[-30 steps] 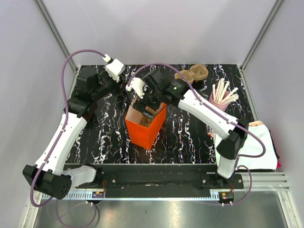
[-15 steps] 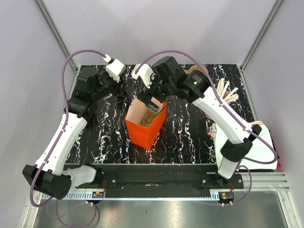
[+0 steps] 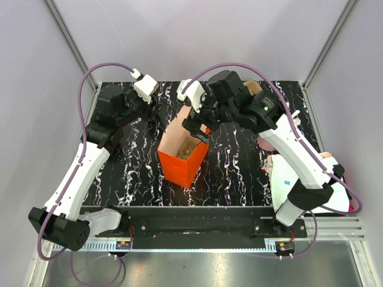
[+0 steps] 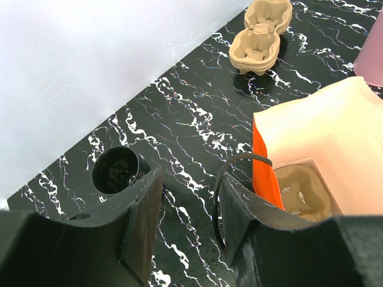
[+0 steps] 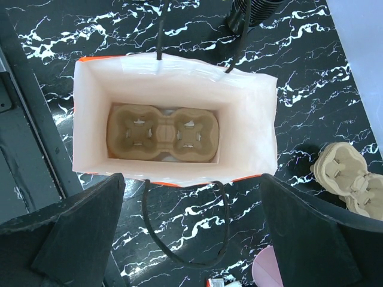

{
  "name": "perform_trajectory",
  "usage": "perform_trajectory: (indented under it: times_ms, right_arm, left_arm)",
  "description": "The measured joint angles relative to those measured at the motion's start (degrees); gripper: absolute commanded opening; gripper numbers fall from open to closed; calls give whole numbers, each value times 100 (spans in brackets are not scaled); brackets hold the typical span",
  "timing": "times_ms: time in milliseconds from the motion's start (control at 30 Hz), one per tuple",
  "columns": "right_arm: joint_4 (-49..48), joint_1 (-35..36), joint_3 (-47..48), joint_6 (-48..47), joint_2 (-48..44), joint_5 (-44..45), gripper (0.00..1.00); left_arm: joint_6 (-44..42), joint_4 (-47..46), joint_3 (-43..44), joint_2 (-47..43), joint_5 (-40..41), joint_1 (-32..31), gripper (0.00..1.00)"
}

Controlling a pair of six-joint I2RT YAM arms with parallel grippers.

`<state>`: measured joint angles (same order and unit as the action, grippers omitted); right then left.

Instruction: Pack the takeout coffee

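The takeout coffee, a small black cup w/ black lid, is seen on the black marbled counter, outside the orange bag and close to the white back wall. It is placed just beside one finger of the left end effector. That end effector's fingers are held partly apart w/ bare counter visible between them. The bag's black cord handle is looped next to the other finger; contact can't be told. The right end effector is positioned above the bag's open top, fingers spread wide, nothing clamped. A brown pulp two-cup tray is seated flat on the bag's bottom. A 2nd pulp tray is seen on the counter behind the bag, w/ a pink cup nearby.
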<state>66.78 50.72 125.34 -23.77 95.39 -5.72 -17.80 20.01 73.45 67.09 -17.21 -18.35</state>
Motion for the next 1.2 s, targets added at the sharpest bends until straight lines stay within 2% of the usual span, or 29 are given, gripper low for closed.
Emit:
perform_trajectory:
  times_ms: [467,767,867,1000,1200]
  right_arm:
    - [90,-4,4,-203,-168,4,100]
    - [122,-48,127,-564,-1119,83,100]
    - [70,-61,-184,-732,-1569,133,100]
    - [-105,-63,-1097,-933,-1993,249,100]
    - [-402,-74,-2083,-1139,-1930,487,99]
  left_arm:
    - [-46,9,2,-28,109,-39,46]
    - [-208,111,219,83,295,-208,37]
    - [-286,122,306,190,407,-297,35]
    - [-433,142,424,367,577,-452,32]
    - [-654,240,927,876,772,-619,24]
